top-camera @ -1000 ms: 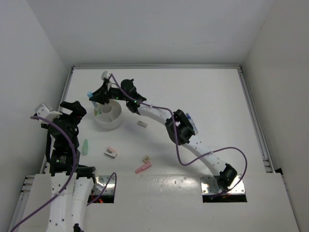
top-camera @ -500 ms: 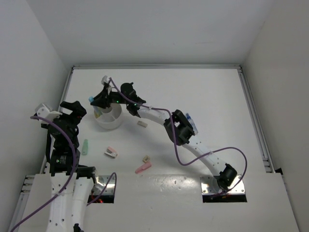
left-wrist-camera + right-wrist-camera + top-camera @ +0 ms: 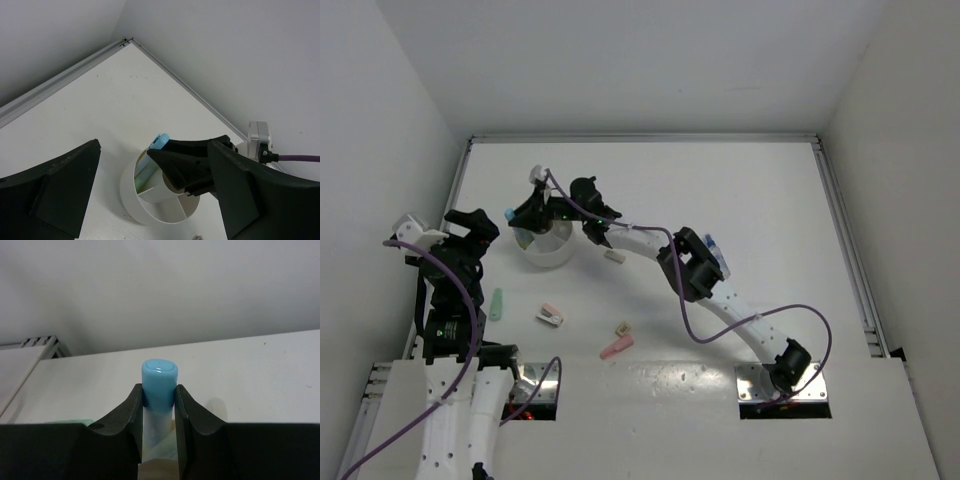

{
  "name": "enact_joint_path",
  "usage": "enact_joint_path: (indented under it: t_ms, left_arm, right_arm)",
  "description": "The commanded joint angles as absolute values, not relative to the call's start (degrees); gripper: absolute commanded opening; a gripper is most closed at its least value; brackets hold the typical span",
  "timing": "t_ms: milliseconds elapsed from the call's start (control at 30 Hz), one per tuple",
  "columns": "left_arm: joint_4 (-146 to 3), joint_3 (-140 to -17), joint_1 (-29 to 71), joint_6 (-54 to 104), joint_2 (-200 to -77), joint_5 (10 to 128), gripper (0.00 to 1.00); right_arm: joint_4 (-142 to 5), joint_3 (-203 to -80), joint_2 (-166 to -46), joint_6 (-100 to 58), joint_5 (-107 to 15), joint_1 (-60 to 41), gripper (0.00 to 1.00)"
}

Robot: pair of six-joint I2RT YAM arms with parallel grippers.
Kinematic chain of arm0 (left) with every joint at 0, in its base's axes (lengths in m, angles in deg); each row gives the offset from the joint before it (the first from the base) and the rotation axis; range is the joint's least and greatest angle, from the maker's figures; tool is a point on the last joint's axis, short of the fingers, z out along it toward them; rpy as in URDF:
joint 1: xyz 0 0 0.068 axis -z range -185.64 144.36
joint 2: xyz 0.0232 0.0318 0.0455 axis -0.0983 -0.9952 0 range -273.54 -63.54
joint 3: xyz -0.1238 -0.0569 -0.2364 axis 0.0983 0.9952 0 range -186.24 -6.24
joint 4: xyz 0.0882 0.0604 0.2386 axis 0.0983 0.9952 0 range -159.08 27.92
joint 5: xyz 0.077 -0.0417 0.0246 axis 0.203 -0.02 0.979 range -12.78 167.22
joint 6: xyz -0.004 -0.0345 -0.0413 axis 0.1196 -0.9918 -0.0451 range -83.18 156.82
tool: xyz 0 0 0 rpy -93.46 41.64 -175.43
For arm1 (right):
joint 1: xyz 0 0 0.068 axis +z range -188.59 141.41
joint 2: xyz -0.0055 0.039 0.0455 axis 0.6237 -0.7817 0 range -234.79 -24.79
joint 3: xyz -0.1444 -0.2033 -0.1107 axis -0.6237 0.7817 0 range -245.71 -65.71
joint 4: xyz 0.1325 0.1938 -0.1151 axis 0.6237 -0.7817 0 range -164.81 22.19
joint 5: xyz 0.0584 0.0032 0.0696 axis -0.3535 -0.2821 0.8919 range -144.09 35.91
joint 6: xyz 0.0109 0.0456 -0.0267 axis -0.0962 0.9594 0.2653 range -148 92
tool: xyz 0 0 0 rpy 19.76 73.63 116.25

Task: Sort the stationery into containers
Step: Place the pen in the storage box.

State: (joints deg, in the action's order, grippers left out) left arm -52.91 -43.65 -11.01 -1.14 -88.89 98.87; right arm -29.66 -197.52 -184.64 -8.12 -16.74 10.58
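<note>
My right gripper is shut on a light-blue highlighter-like stick, held upright by its blue cap over the far-left side of the white divided bowl. In the left wrist view the stick reaches down into a compartment of the bowl that holds green and yellow sticks. My right gripper pinches the cap from both sides. My left gripper is open and empty, left of the bowl; its jaws stand wide apart in the left wrist view.
On the table lie a green stick, a pink-white stapler-like piece, a tan block, a pink stick and a pale block. A small blue-tipped item shows by the right arm's elbow.
My right gripper has moved a little down and toward the bowl with the light-blue stick. The left arm has not moved.
</note>
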Motion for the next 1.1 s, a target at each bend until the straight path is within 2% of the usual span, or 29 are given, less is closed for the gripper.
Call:
enact_joint_path:
  t_ms: [0, 200, 300, 367, 400, 467, 533, 767, 1067]
  left_arm:
    - [-54.93, -44.21, -11.7, -0.45, -89.03, 98.32, 0.94]
    - [-54.93, -44.21, -11.7, -0.45, -89.03, 98.32, 0.94]
    - [-54.93, -44.21, -11.7, -0.45, -89.03, 97.79, 0.94]
    - [-54.93, -44.21, -11.7, -0.45, -89.03, 97.79, 0.94]
    - [-54.93, -44.21, -11.7, -0.45, -89.03, 97.79, 0.94]
    - [-54.93, -44.21, -11.7, -0.45, -89.03, 97.79, 0.94]
    - [-54.93, -44.21, -11.7, -0.45, -89.03, 97.79, 0.94]
    - [-54.93, -44.21, -11.7, -0.45, -89.03, 97.79, 0.94]
    - [-54.93, -44.21, -11.7, -0.45, -89.56, 97.79, 0.94]
  right_arm:
    - [-30.54, -194.3, -182.03, -11.47, -13.04, 10.81, 0.0]
    - [-30.54, -190.95, -179.66, -12.53, -11.11, 11.33, 0.0]
    - [-30.54, -190.95, -179.66, -12.53, -11.11, 11.33, 0.12]
    - [-30.54, -191.48, -179.66, -12.53, -11.11, 11.33, 0.28]
    - [-30.54, -192.0, -179.66, -12.53, -11.11, 11.33, 0.53]
    - [-30.54, -192.71, -179.66, -12.53, -11.11, 11.33, 0.76]
    - [-31.06, -193.23, -179.13, -13.06, -11.72, 11.33, 0.82]
    - [-31.68, -196.67, -177.29, -14.11, -13.22, 11.33, 0.84]
    - [-35.01, -196.67, -171.93, -16.92, -19.8, 10.28, 0.67]
